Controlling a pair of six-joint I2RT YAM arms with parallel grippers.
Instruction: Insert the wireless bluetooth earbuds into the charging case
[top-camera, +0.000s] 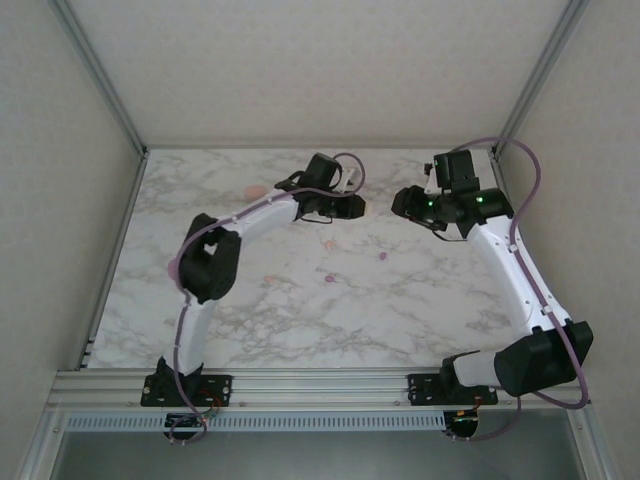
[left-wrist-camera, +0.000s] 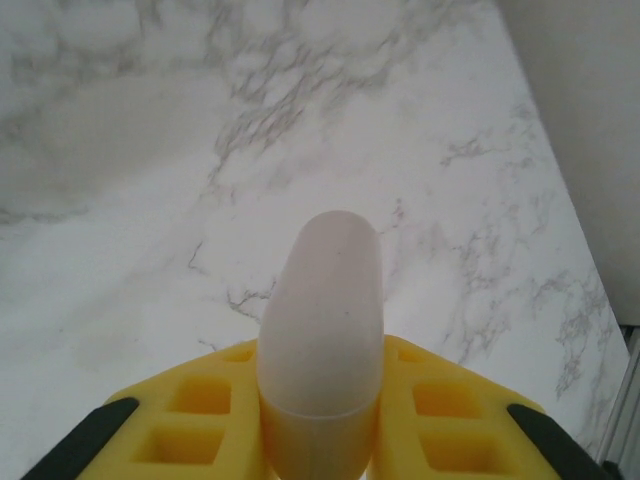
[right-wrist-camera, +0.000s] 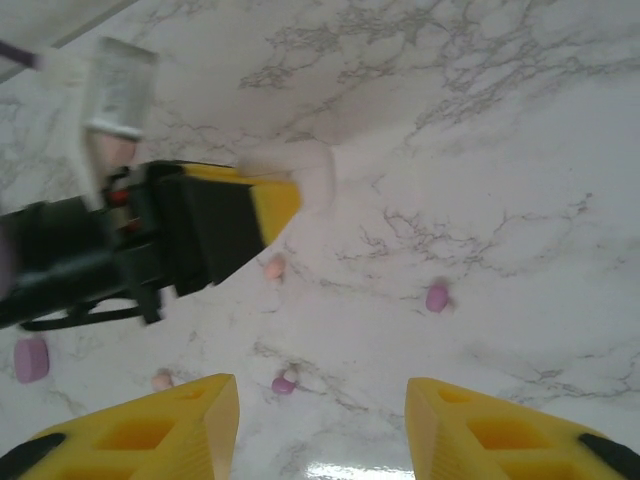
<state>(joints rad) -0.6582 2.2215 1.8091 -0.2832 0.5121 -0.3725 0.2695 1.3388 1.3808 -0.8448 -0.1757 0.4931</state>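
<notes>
My left gripper (left-wrist-camera: 320, 355) is shut on a pale pink oval charging case (left-wrist-camera: 322, 300), which sticks out past the yellow fingers (left-wrist-camera: 200, 400) above the marble table. In the right wrist view the same left gripper (right-wrist-camera: 268, 205) holds the case (right-wrist-camera: 305, 172) off the table. My right gripper (right-wrist-camera: 320, 420) is open with nothing between its fingers and hangs over loose earbuds: a pink one (right-wrist-camera: 274, 267), a purple one (right-wrist-camera: 437, 296), a purple-and-white one (right-wrist-camera: 285, 381) and another pink one (right-wrist-camera: 162, 379). From above, the left gripper (top-camera: 352, 207) and the right gripper (top-camera: 403, 203) face each other at mid-table.
A purple case (right-wrist-camera: 30, 358) lies at the left of the right wrist view. A pink case (top-camera: 253, 190) rests at the back left of the table (top-camera: 300, 330). Earbuds (top-camera: 331, 279) are scattered mid-table. Walls and a metal frame (top-camera: 100, 80) close in the sides and back.
</notes>
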